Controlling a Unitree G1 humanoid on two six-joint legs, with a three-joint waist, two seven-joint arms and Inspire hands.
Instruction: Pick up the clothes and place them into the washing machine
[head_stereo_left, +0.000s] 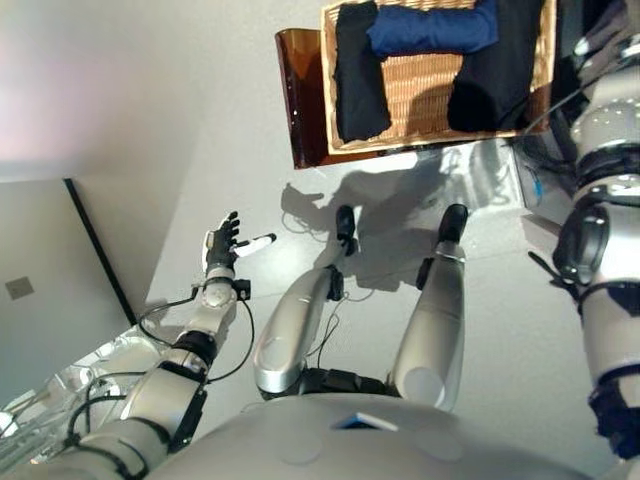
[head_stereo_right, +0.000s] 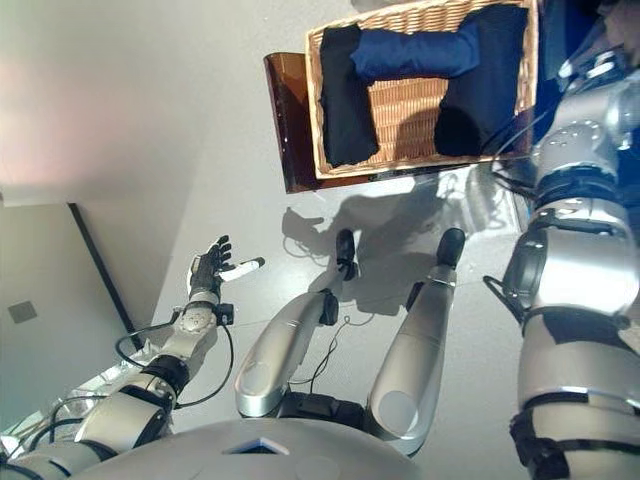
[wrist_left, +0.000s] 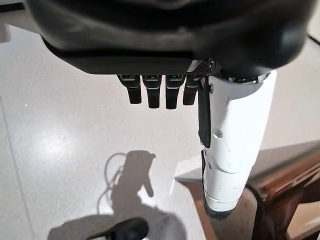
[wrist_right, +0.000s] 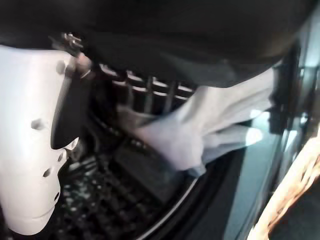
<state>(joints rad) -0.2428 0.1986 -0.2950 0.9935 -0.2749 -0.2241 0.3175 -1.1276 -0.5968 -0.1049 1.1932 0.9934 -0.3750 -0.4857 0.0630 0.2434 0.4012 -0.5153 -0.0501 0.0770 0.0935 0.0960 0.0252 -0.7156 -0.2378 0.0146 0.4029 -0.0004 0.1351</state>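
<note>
A wicker basket (head_stereo_left: 420, 85) stands on a brown stool (head_stereo_left: 298, 100) ahead of me. It holds a blue garment (head_stereo_left: 432, 28) lying across the top and black clothes (head_stereo_left: 358, 80) draped down both sides. My right arm reaches up past the basket's right side, and its hand shows only in the right wrist view. There my right hand (wrist_right: 150, 95) is inside the washing machine's dark drum (wrist_right: 100, 205), thumb straight and away from a white cloth (wrist_right: 200, 135) that lies just past its fingers. My left hand (head_stereo_left: 222, 246) hovers open and empty over the floor at the left.
The washing machine's rim (wrist_right: 235, 170) curves beside the white cloth, with the basket's wicker edge (wrist_right: 295, 190) close by it. A grey wall with a dark skirting line (head_stereo_left: 95, 245) runs along the left. Pale glossy floor (head_stereo_left: 400, 200) lies between me and the stool.
</note>
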